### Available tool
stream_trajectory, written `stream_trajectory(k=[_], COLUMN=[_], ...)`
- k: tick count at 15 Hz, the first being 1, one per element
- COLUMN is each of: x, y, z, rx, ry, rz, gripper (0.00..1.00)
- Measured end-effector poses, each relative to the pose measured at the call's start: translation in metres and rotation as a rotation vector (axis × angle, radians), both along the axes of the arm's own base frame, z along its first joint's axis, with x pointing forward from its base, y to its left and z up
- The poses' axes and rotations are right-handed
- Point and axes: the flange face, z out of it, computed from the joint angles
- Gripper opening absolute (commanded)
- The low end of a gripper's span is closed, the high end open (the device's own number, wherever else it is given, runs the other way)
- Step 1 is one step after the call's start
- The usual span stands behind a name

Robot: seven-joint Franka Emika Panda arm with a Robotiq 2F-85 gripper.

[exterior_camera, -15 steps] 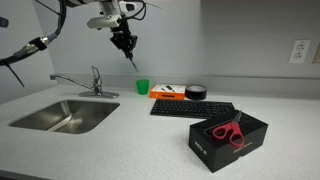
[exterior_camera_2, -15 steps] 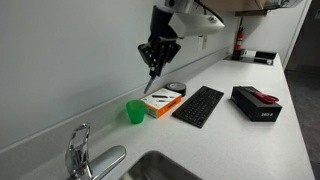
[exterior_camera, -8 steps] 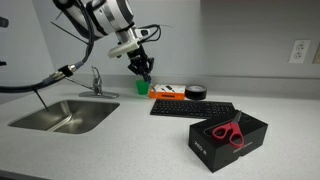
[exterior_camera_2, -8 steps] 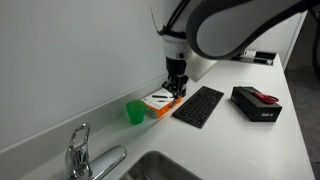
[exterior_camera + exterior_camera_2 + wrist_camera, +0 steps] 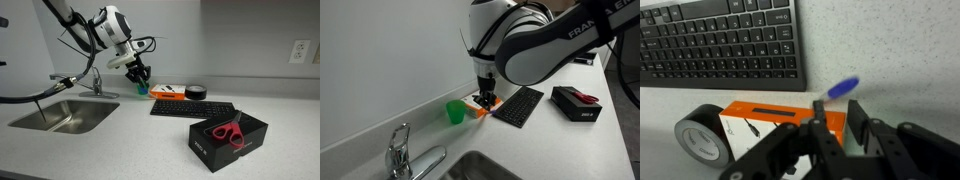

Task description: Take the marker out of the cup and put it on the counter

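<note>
Bright blue marker (image 5: pixel 843 87), blurred. Plain bright green cup (image 5: pixel 455 112). Light gry-wht counter (image 5: pixel 890 50) w/ fine speckle in wrist view; reads plain in both ext. views. Matte blk gripper (image 5: pixel 837 100); wht arm (image 5: pixel 520 45) w/ dark lettering. Blk keyboard (image 5: pixel 720 40), wht key legends. Orange flat box (image 5: pixel 790 118) w/ blk panel. Blk round disc (image 5: pixel 695 140) w/ pale gry band. Blk closed box (image 5: pixel 205 145), small wht print on side; red-handled scissors (image 5: pixel 230 133). Steel-gry sink (image 5: pixel 65 115) & faucet (image 5: pixel 96 80). Pale gry wall (image 5: pixel 230 40), wht outlet (image 5: pixel 300 50).
</note>
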Motion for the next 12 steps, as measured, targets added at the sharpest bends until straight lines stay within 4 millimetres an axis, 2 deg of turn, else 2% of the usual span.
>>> stream_trajectory(k=[5,12], x=[0.006,0.013], y=[0.006,0.009], z=[0.012,0.026], rx=[0.040,0.081], ry=[-0.024,-0.053], rz=[-0.017,-0.040], gripper=[0.99,1.00])
